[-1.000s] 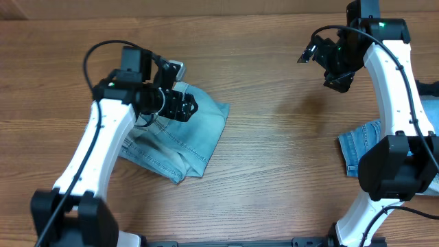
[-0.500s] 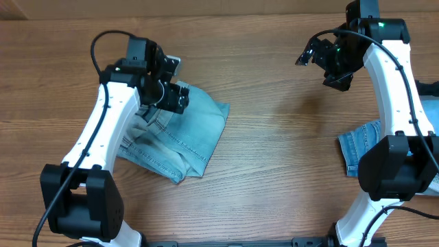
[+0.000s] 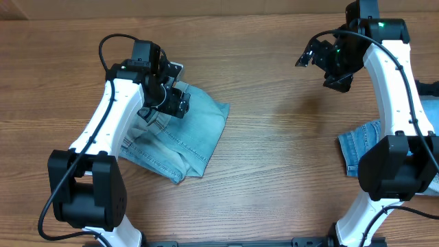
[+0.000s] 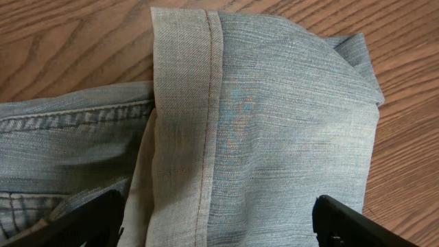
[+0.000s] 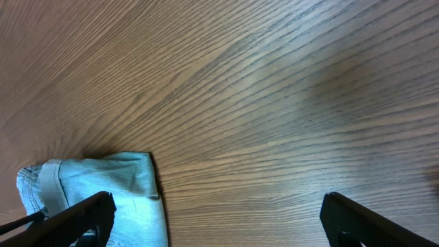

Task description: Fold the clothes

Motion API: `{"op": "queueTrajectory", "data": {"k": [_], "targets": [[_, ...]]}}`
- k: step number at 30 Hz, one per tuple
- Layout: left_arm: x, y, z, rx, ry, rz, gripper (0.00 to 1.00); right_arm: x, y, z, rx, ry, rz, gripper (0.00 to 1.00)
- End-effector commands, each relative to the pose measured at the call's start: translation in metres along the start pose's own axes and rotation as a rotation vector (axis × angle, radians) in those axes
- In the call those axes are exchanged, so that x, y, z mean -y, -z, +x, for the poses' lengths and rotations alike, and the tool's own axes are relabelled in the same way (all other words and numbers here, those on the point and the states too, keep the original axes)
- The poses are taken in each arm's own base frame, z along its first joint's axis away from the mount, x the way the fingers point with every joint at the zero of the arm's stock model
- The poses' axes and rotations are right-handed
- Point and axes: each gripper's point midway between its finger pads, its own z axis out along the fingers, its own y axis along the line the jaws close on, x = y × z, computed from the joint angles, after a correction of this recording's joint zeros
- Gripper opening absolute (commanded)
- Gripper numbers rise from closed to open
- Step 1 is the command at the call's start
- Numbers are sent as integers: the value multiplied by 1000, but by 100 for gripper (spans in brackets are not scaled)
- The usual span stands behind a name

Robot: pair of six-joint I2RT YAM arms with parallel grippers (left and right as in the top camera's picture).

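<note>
A light-blue denim garment [image 3: 185, 134] lies folded on the wooden table at the left. My left gripper [image 3: 177, 101] hovers over its upper part, open and empty. In the left wrist view the denim [image 4: 288, 123] fills the frame with a paler hem [image 4: 182, 103] running down it, and my black fingertips [image 4: 350, 223] stand wide apart over the cloth. A second denim garment [image 3: 360, 147] lies at the right edge, partly hidden by the right arm. My right gripper [image 3: 317, 53] is open and empty, high over bare table at the back right.
The right wrist view shows bare wood and the folded denim [image 5: 103, 189] at the lower left. A light-blue object [image 3: 430, 89] sits at the far right edge. The table's far edge [image 3: 206, 15] runs along the top.
My left gripper has come down over the garment's upper part, the arm turning. The right arm has barely moved. The garment lies as before.
</note>
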Motion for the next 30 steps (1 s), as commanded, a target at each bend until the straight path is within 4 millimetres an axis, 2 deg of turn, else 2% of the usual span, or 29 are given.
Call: {"op": "queueTrajectory", "data": {"k": [1,11,16,20,22,24,28,30], "targets": [[2,-6,5,-19,-17,28,89,-7,16,-3,40,21,-21,100],[11,-27,29,-61,-9,93,88,-7,16,-3,40,21,-21,100],[11,-27,29,-63,-9,90,85,-7,16,-3,40,22,-21,100],[-19,-26,36,-97,54,-86,91,-7,16,-3,40,44,-21,100],[-18,-26,35,-95,56,-80,92,-8,16,-5,50,48,-26,100],[-9,-27,33,-86,50,-25,91,-8,16,-5,49,47,-25,100],[10,-27,29,-67,48,79,84,-8,16,-5,50,47,-26,100],[15,-27,28,-60,46,111,72,-8,16,-5,49,47,-25,100]]}}
